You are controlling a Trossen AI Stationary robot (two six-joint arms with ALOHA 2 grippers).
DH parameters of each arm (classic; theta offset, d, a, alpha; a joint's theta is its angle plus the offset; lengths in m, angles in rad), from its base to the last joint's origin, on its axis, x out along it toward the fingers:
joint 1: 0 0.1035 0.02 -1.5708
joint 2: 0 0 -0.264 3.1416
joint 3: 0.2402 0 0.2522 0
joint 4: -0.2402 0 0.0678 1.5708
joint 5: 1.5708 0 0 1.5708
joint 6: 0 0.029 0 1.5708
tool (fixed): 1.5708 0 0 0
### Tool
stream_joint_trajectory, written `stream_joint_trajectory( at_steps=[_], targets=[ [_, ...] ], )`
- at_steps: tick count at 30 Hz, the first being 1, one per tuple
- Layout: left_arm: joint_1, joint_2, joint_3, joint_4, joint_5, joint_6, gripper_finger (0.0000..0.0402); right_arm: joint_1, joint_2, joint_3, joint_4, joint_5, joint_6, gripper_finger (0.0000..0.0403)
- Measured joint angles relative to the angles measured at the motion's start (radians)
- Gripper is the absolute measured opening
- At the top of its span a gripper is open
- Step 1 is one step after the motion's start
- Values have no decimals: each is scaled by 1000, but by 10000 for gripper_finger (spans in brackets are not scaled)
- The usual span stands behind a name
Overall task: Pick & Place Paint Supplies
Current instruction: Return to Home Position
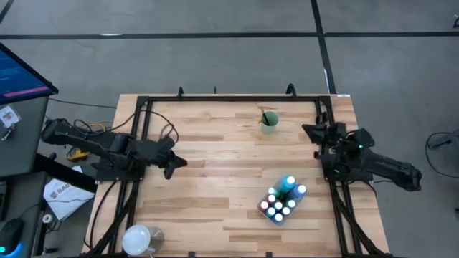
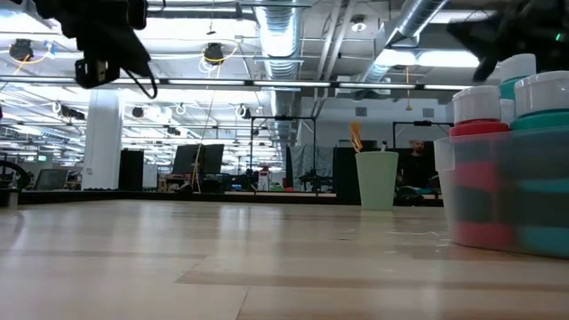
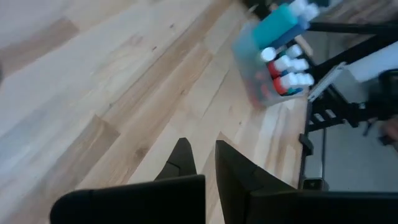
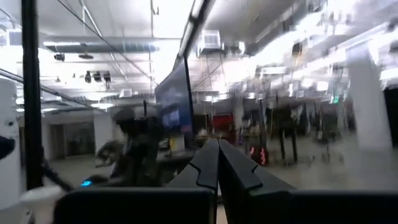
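Note:
Several small teal, blue and red paint bottles with white caps stand upright in a clear plastic tub on the table's near right part; the left wrist view shows the bottles too. A pale green cup stands at the far middle, with thin brushes sticking out of it. My left gripper hangs shut and empty above the table's left part, its fingers pointing toward the tub. My right gripper is shut and empty at the right edge, raised and pointing out over the table.
Black frame rails run along the table's far and side edges. A white round object sits at the near left corner. Bare wood lies between the two arms. A monitor and papers are off the table's left.

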Motion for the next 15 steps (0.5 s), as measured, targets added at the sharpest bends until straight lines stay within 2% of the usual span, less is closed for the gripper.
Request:
stream_joint_trajectory(
  at_steps=[3,8,15],
  targets=[
    [43,-86,14,-5,-1,68,1,2,0,-42,-7,-1,34,1],
    [100,-321,13,-73,-195,145,1,0,-3,-42,-70,1,64,1],
    [128,-605,-69,-108,-162,190,1,0,-2,-42,-132,2,58,5]
  ],
)
